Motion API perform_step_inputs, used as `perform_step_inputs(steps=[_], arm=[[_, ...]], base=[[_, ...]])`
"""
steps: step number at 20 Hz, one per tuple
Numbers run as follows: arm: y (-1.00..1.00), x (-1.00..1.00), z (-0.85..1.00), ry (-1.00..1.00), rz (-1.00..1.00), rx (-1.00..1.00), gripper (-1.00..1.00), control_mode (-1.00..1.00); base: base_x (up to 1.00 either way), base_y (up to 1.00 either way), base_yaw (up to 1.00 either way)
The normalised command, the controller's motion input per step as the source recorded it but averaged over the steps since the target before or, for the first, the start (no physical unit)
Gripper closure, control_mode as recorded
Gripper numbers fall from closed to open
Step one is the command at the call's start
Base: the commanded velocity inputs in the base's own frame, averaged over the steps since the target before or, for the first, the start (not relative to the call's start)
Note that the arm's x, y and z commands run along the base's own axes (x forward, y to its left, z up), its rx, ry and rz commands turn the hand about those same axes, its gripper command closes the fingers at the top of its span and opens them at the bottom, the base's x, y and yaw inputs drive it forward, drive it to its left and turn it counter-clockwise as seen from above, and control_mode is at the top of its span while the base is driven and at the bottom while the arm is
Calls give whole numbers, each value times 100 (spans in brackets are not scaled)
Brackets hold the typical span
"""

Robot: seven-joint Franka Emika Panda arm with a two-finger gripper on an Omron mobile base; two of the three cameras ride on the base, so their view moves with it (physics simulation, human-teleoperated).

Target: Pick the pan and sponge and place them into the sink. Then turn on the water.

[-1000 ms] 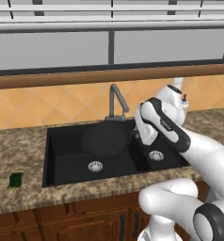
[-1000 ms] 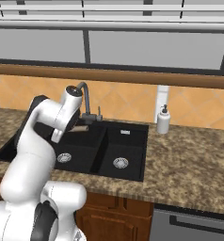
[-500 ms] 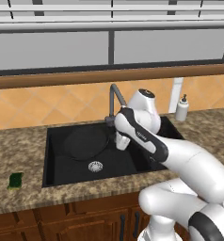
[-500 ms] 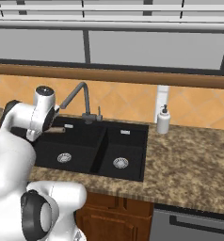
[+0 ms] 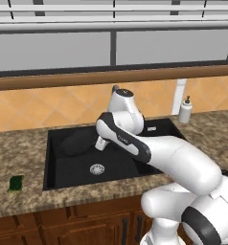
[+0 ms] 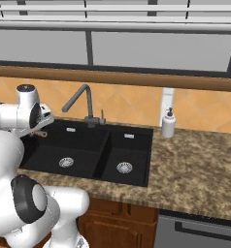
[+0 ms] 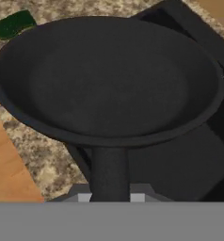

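One pan (image 7: 109, 80) in hand (image 7: 110, 196)

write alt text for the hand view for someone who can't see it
A round black frying pan, held by its handle at the bottom of the view, takes up most of the picture. Behind it lie speckled granite counter and the black sink, with a small dark green sponge on the counter at the upper left.
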Motion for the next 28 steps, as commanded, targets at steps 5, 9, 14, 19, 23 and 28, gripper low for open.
perform_step_inputs(steps=[5, 9, 14, 19, 23, 28], arm=[[12, 0, 0, 1, -49, 0, 100, -100], [6, 0, 0, -8, -42, 2, 100, -100], [8, 0, 0, -26, -36, 7, 100, -100], [5, 0, 0, -22, -30, 14, 100, -100], [5, 0, 0, -20, -27, 13, 100, -100], [8, 0, 0, -9, -27, 14, 100, -100]], base=[[0, 0, 0], [0, 0, 0], [0, 0, 0], [0, 0, 0], [0, 0, 0], [0, 0, 0]])
